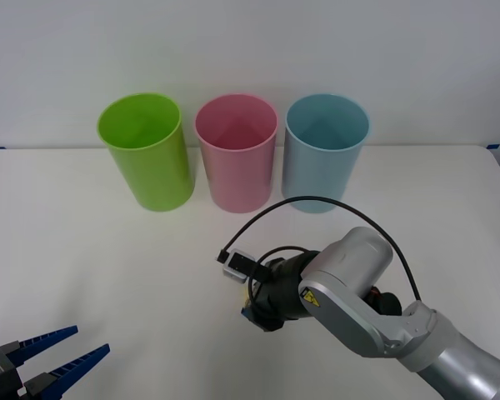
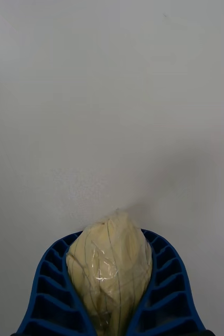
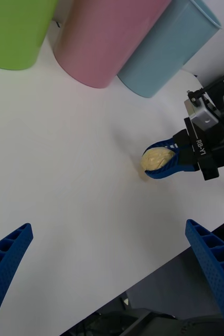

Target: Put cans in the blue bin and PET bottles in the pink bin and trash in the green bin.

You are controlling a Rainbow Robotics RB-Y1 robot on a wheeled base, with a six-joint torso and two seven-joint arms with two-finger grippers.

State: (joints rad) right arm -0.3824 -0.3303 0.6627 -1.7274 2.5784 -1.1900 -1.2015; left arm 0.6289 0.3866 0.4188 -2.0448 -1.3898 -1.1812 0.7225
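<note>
The trash (image 2: 110, 262), a pale-yellow wrinkly lump, sits squeezed between the blue fingers of my right gripper (image 2: 112, 286). From the left wrist view, the trash (image 3: 156, 158) hangs just over the white table in my right gripper (image 3: 163, 161), in front of the bins. The green bin (image 1: 146, 154), pink bin (image 1: 236, 154) and blue bin (image 1: 325, 154) stand upright in a row at the back. My right gripper (image 1: 248, 314) points down under its wrist, mid-table. My left gripper (image 1: 67, 354) rests open at the near left corner, holding nothing.
A black cable (image 1: 317, 202) loops above the right wrist, reaching toward the blue bin's base. The white table (image 1: 83, 250) meets a pale wall right behind the bins. All three bins look empty inside.
</note>
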